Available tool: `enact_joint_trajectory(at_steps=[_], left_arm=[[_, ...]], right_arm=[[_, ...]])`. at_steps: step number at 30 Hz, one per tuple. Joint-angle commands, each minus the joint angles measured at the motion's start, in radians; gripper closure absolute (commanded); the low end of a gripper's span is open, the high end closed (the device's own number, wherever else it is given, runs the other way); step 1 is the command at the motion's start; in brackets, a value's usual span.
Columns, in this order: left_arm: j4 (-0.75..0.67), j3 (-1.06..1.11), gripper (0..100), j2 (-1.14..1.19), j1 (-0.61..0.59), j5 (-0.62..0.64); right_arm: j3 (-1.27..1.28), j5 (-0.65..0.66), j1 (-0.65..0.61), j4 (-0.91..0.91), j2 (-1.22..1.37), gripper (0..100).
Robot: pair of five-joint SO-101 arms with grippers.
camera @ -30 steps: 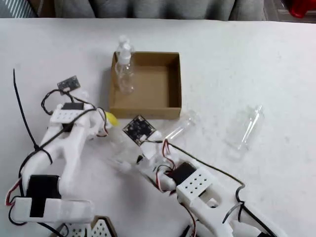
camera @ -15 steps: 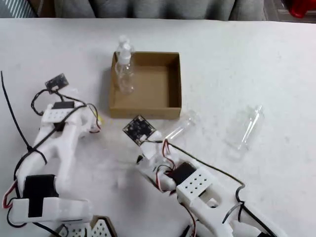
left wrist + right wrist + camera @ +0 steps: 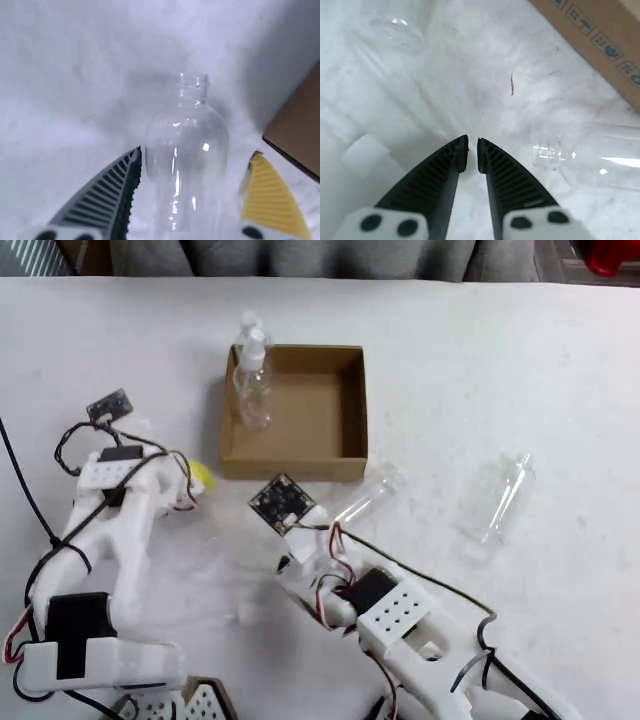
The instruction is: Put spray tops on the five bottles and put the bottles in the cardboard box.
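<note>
A clear bottle with a bare neck lies on the white table between the fingers of my left gripper, which is open around it. In the high view the left gripper sits left of the cardboard box. Two bottles with spray tops stand at the box's left wall. My right gripper is shut on nothing, just above the table in front of the box. A capless bottle lies beside it, also seen near the box's front. Another clear bottle lies further right.
A white spray top lies on the table near the right gripper, and a further clear bottle lies beyond it. The right arm stretches across the lower middle of the table. The box corner is close to the left gripper's yellow finger.
My left arm has swung left, away from the box front. The right arm has stayed where it was.
</note>
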Motion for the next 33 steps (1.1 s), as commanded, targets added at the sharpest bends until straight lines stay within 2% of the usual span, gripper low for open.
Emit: enact_joint_trajectory(at_steps=[1, 5, 17, 25, 31, 33], left_arm=[[0.072, -0.107, 69, -0.005, -0.022, -0.011], [0.115, -0.149, 74, -0.002, -0.025, -0.009], [0.141, -0.155, 74, 0.016, -0.022, 0.104], [0.265, -0.307, 74, 0.182, -0.007, 0.112], [0.265, -0.311, 74, 0.188, -0.002, 0.112], [0.261, -0.313, 78, 0.189, -0.002, 0.112]], right_arm=[[-0.008, 0.049, 0.012, 0.007, -0.030, 98.2], [-0.008, 0.071, 0.012, 0.007, -0.030, 98.2], [-0.008, 0.072, 0.012, 0.007, -0.030, 98.2], [-0.008, 0.074, 0.012, 0.007, -0.030, 98.2], [-0.008, 0.074, 0.012, 0.007, -0.030, 98.2], [-0.008, 0.074, 0.012, 0.007, -0.030, 98.2]])
